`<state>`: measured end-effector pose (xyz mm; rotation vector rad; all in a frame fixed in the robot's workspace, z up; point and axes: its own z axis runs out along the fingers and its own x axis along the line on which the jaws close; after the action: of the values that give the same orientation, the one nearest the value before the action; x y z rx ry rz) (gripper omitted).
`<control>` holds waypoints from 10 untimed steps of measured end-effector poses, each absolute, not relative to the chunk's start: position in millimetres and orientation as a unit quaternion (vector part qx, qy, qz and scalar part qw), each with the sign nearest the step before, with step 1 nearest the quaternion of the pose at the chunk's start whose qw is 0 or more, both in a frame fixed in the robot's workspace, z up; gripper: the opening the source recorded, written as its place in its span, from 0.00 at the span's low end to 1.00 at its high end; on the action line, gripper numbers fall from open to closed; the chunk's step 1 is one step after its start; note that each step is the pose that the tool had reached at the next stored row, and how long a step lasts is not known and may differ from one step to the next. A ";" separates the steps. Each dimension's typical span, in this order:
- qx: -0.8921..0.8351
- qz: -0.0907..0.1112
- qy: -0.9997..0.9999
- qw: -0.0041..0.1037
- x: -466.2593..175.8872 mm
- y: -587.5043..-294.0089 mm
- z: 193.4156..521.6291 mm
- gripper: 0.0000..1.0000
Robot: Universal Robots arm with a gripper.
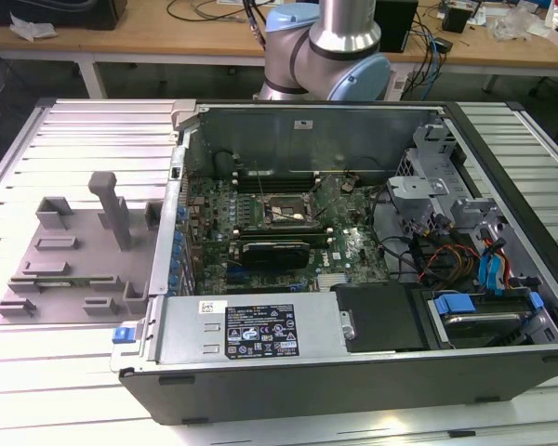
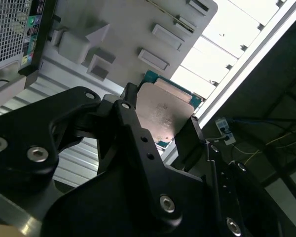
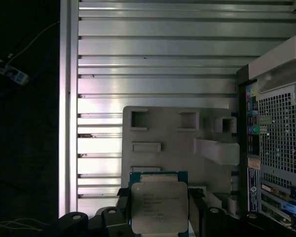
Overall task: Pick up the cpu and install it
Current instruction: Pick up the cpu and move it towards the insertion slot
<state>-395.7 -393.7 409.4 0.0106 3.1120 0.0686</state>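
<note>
The cpu [image 3: 159, 208], a flat square chip with a silvery top on a green-edged base, sits between my gripper's [image 3: 159, 217] black fingers [image 3: 122, 210], which are shut on two of its opposite edges. In the second wrist view the cpu [image 2: 164, 109] shows its metal face, with the gripper [image 2: 163, 126] clamped on either side. Behind it lies the grey holder plate [image 3: 172, 143]. In the exterior view the black-framed socket [image 1: 284, 215] sits on the green motherboard [image 1: 353, 246] inside the open computer case [image 1: 260, 372].
The grey holder plate [image 1: 65, 269] with its raised posts lies on the slatted metal table [image 1: 84, 139], on the exterior view's left of the case. Cables and drive bays [image 1: 474, 269] crowd the case's other side. The arm's base [image 1: 325, 56] stands behind the case.
</note>
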 end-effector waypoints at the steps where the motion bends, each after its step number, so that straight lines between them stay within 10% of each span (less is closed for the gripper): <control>1: 0.003 0.022 1.000 0.014 -391.7 -393.7 409.4 0.55; 10: 0.003 0.022 1.000 0.014 -362.7 -393.7 409.4 0.55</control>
<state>-362.7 -393.7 409.4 0.0107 3.1120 0.0686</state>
